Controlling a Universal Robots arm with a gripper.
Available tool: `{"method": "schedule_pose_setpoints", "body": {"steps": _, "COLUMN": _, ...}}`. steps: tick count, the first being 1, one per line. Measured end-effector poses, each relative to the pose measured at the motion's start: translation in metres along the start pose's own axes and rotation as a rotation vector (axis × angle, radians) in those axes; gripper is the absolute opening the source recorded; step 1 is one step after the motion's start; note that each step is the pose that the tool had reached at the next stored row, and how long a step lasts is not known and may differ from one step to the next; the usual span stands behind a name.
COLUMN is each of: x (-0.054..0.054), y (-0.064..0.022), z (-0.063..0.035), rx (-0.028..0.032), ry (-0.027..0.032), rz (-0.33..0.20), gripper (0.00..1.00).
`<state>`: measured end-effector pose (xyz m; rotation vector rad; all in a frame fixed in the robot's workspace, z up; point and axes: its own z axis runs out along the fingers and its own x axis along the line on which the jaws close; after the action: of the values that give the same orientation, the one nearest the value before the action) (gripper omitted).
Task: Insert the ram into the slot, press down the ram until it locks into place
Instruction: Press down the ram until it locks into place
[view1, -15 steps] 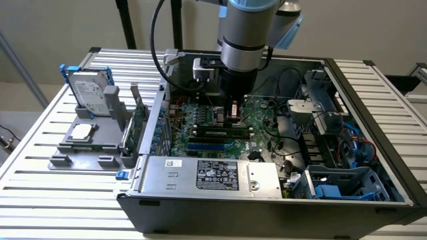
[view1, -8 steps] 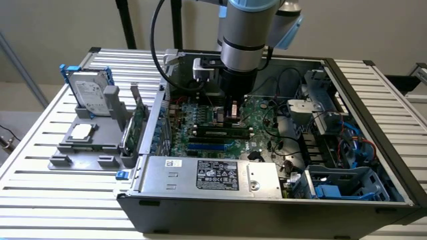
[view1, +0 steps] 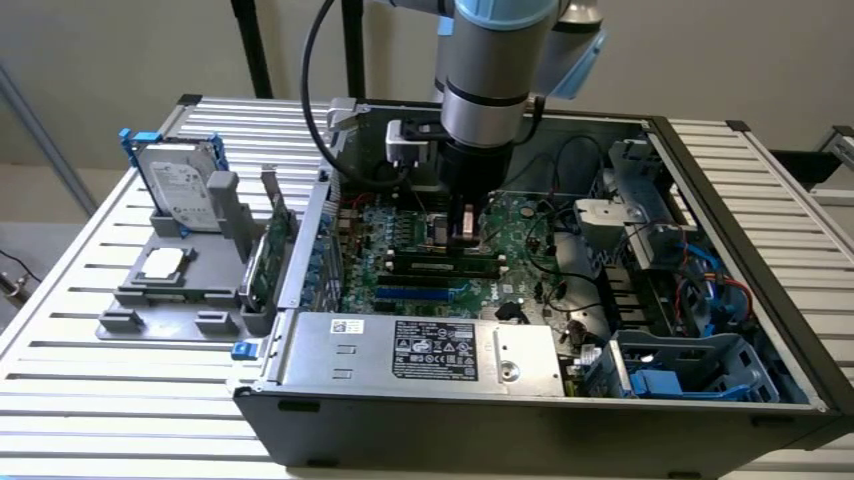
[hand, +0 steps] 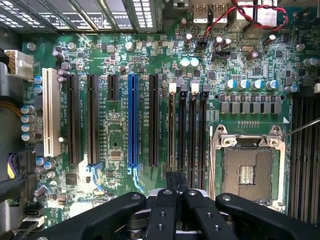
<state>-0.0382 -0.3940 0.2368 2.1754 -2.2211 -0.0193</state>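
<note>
Gripper (hand: 176, 192) clenched on nothing, stick standing edge-down in the slot (hand: 182, 137) | gripper hovered just over the four black slots, beside the processor socket (hand: 246, 170) | little side room: neighbouring slots close, case wall (view1: 747, 200) well apart

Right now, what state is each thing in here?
Computer case: side open, board exposed.
Gripper: shut on nothing.
Ram: edge-on in the slot.
Slot: ram in it.
Processor socket: bare, no chip.
</note>
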Motion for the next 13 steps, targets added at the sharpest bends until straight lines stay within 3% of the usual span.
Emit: {"method": "schedule_pose_setpoints", "body": {"steps": 13, "x": 0.0, "y": -0.0004, "z": 0.0097, "rx": -0.0006, "ry": 0.0008, "rz": 0.0, "gripper": 0.11}}
